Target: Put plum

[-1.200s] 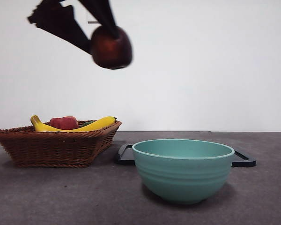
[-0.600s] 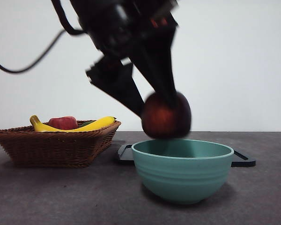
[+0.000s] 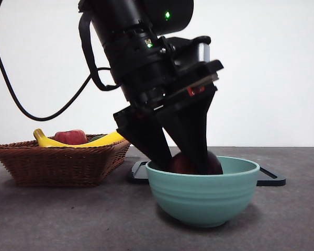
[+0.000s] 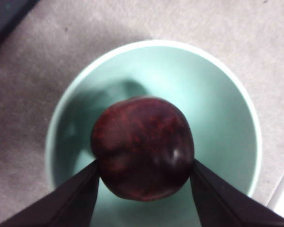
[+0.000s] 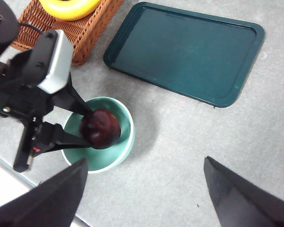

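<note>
Plum [image 4: 143,147] now lower, within left claw [image 4: 144,189]

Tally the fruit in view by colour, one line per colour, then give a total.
Dark maroon: 1, the plum, gripped by the left gripper inside the green bowl
Red: 1, the red fruit in the basket
Yellow: 1, the banana in the basket
Total: 3
</note>
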